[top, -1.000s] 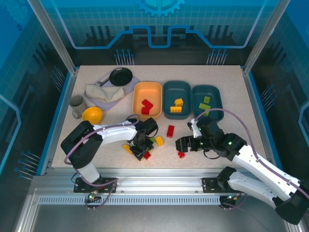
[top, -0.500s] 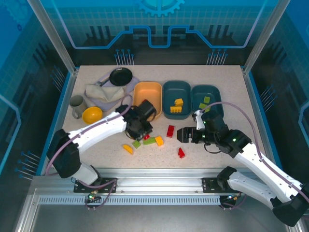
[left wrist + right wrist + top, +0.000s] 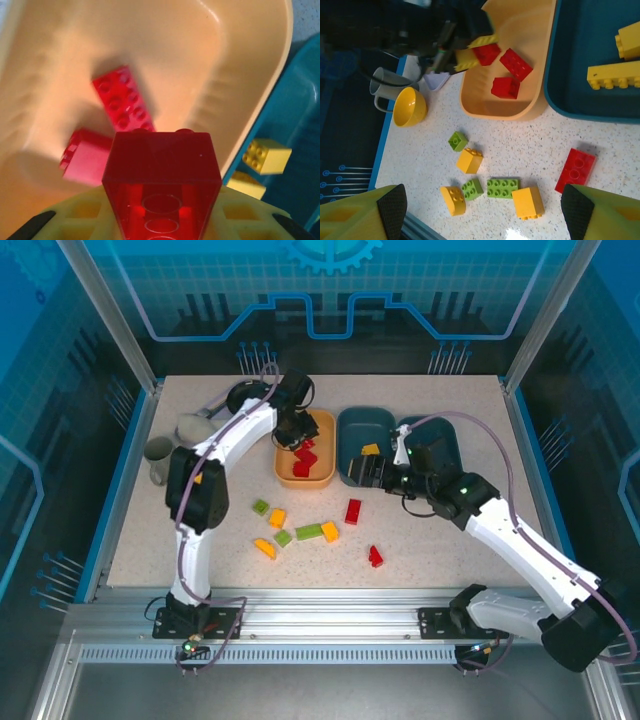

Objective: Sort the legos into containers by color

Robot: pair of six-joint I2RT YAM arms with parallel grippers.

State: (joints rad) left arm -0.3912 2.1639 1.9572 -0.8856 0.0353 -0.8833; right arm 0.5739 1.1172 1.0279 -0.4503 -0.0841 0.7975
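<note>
Brick (image 3: 162, 170) in left hand (image 3: 298, 432): glossy red, w/ round tubes underneath.

The speckled table (image 3: 450, 540) was crowded along its far and left sides.
Toward the far edge sat an orange-yellow tray (image 3: 305, 482), a teal tray (image 3: 365, 425) just right of it, and another teal tray (image 3: 440, 435) beyond. On the left lay a cloth (image 3: 195, 428), a black pan (image 3: 238, 395), a grey cup (image 3: 157, 455) and a yellow bowl (image 3: 409, 106). Nearer lay three green bricks (image 3: 309, 532), three yellow-orange bricks (image 3: 277, 518), a red brick (image 3: 353, 511) and a smaller red brick (image 3: 375, 556).
</note>
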